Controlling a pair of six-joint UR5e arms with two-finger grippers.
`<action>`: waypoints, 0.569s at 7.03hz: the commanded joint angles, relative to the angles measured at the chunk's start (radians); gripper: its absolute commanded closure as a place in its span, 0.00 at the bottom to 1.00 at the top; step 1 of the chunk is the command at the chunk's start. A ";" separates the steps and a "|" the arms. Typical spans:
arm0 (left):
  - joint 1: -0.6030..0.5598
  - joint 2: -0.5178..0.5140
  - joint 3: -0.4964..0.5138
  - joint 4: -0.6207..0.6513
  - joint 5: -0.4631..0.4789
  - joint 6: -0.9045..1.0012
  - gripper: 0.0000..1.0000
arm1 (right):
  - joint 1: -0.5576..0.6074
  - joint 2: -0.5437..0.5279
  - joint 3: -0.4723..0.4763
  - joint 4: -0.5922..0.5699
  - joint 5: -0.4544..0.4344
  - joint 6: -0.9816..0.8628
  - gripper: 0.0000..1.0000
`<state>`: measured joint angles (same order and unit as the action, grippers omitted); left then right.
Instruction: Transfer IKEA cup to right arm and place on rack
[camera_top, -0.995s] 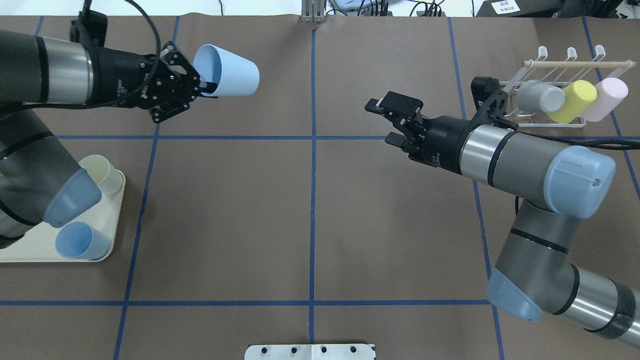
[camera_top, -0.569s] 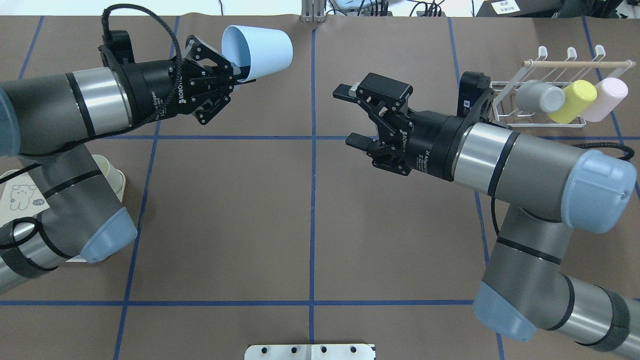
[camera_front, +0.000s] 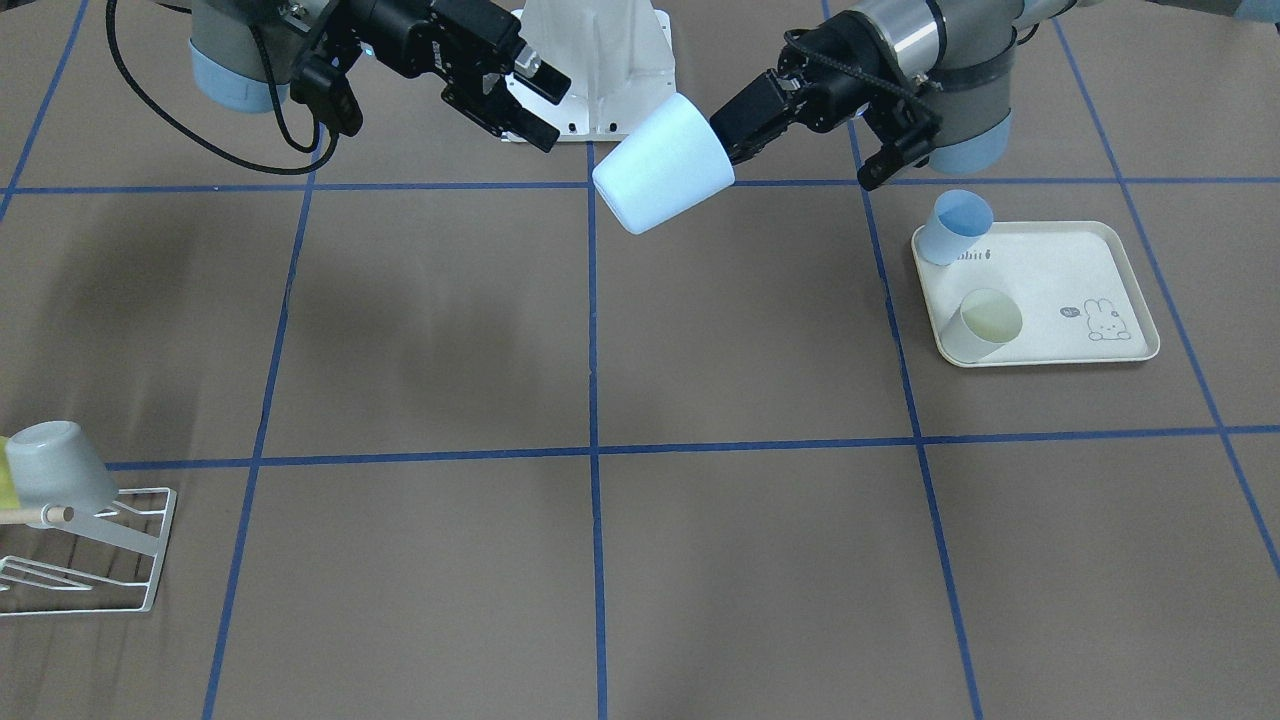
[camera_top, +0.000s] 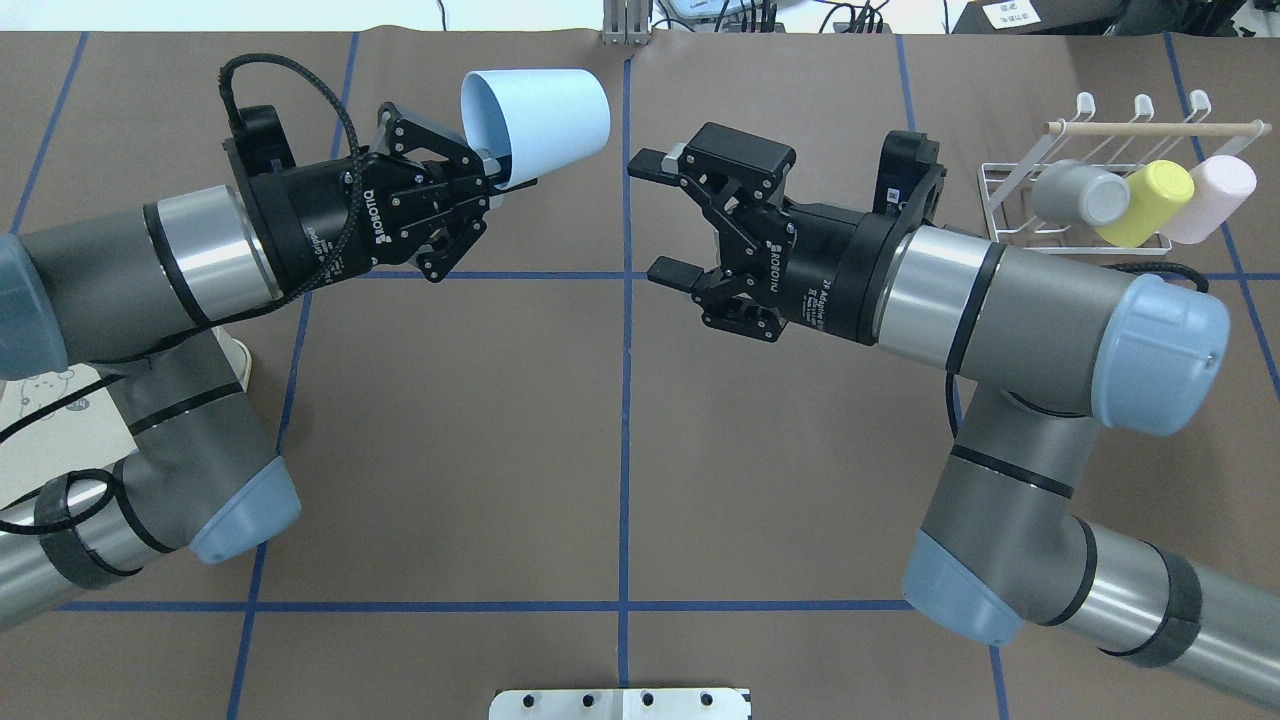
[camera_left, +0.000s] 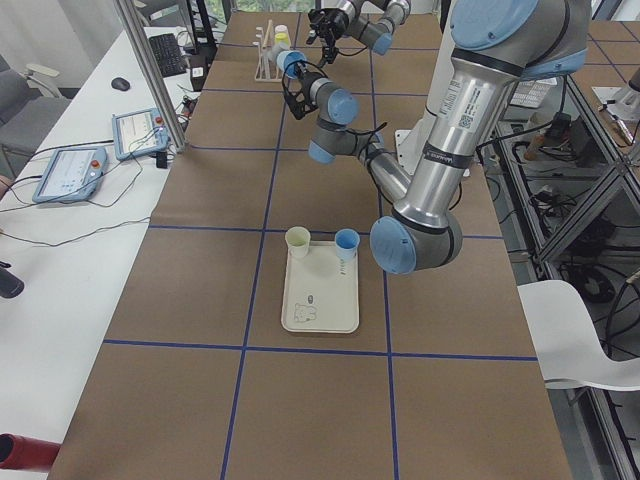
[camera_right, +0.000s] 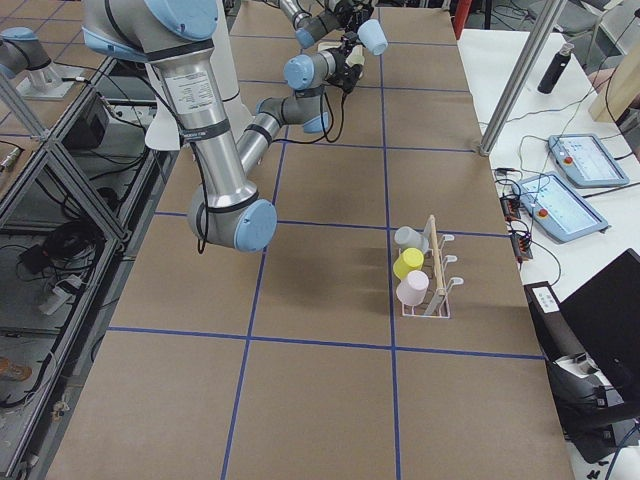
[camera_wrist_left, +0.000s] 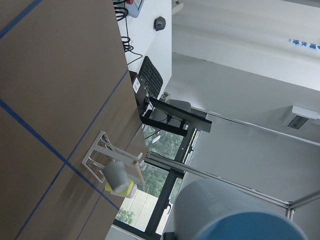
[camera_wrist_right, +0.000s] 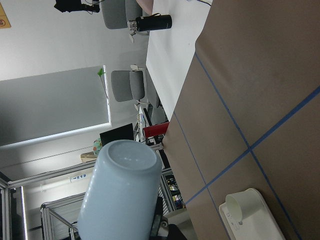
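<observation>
Fingers of the left gripper (camera_top: 487, 172) pinch the rim of the pale blue cup (camera_top: 538, 112), held on its side in the air, base toward the right gripper (camera_top: 660, 215), whose jaws gape wide, just apart from the cup. Six cups in all: this one, three on the rack (camera_top: 1100, 170) (grey, yellow, pink), two on the tray (camera_front: 1090, 270) (blue, cream). Overhead, the left arm hides the tray's cups; the front view shows both, plus the rabbit print. Brown paper with a blue tape grid covers the table (camera_top: 450, 420). Side views show control tablets (camera_left: 65, 172) on a white bench.
</observation>
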<state>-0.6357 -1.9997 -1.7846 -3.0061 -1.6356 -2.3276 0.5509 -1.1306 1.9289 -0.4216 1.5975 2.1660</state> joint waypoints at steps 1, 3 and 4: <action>0.030 -0.002 0.002 -0.014 0.013 0.008 1.00 | 0.009 0.015 -0.014 0.001 0.033 0.001 0.00; 0.060 -0.005 -0.007 -0.017 0.013 0.008 1.00 | 0.011 0.018 -0.016 0.003 0.036 0.005 0.00; 0.085 -0.002 0.004 -0.074 0.014 0.010 1.00 | 0.014 0.018 -0.014 0.003 0.044 0.008 0.00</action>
<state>-0.5737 -2.0036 -1.7861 -3.0397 -1.6226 -2.3191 0.5622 -1.1130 1.9137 -0.4193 1.6351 2.1709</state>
